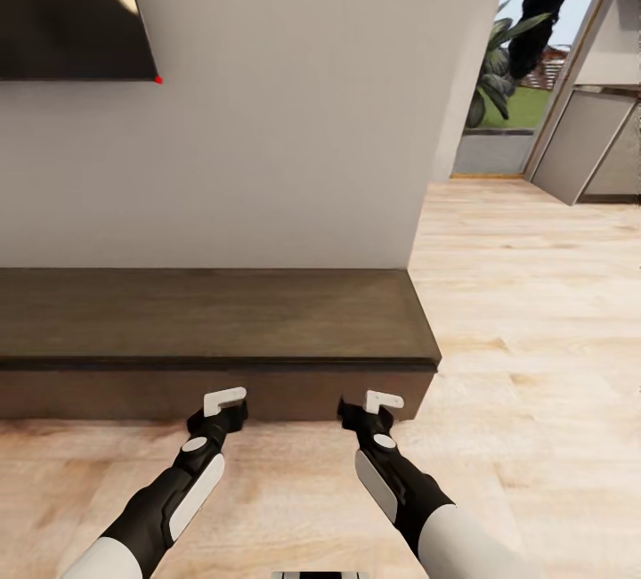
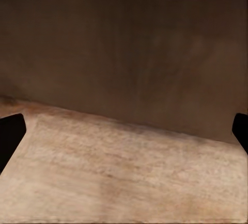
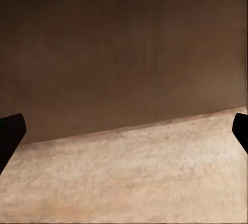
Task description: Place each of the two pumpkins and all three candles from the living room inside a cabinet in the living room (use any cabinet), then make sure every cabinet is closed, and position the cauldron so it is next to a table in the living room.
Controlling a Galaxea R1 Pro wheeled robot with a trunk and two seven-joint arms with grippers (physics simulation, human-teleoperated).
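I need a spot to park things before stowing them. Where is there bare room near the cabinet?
The cabinet top is bare between the wall and its front edge. The wood floor is open to its right, toward the glass door. It is tightest at the cabinet's front face, where the left gripper and right gripper hang close, both open.

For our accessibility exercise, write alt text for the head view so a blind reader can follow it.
A long low dark-brown wooden cabinet stands closed against a white wall, on a pale wood floor. The robot's left gripper and right gripper, both open and empty, hang low before its front.
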